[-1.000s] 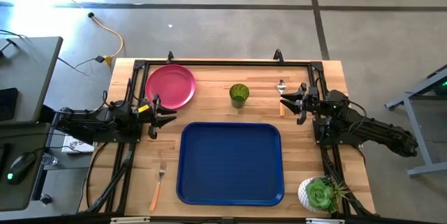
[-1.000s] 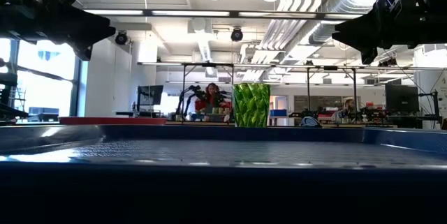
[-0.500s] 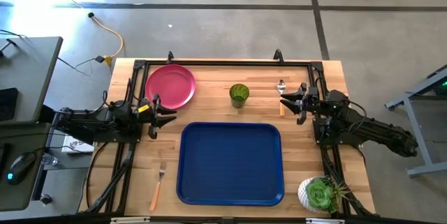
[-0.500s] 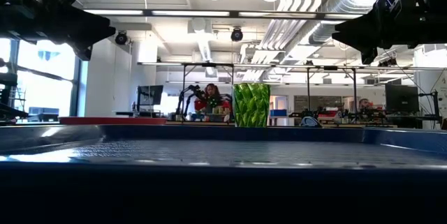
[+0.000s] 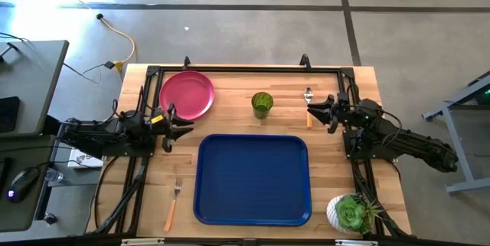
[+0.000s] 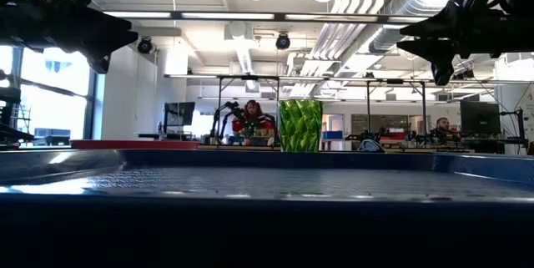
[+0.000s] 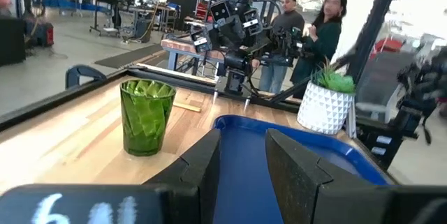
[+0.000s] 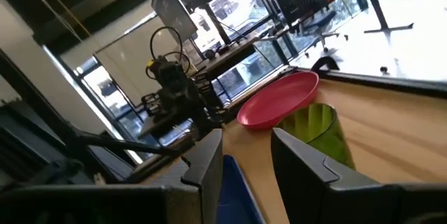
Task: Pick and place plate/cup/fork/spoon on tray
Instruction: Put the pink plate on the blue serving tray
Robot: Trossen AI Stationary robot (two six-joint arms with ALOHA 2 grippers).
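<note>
The pink-red plate [image 5: 186, 95] lies flat at the table's far left, and the green cup [image 5: 262, 104] stands upright at the far middle. The spoon [image 5: 308, 95] lies at the far right, with its handle partly under my right gripper. The fork [image 5: 174, 204] lies at the near left. The blue tray [image 5: 253, 178] lies in the near middle with nothing on it. My left gripper [image 5: 180, 129] is open and empty, between the plate and the tray's left end. My right gripper [image 5: 320, 112] is open and empty. It hovers over the spoon's handle, well above the table in the low view [image 6: 434, 47].
A white pot with a green succulent [image 5: 350, 213] stands at the near right corner. A black frame [image 5: 245, 69] runs along the table's far edge and sides. People stand in the room beyond the table [image 7: 307, 32].
My right gripper has shifted slightly over the spoon and tipped, so its two fingers now show separately in the low view. My left gripper and all the objects have kept still.
</note>
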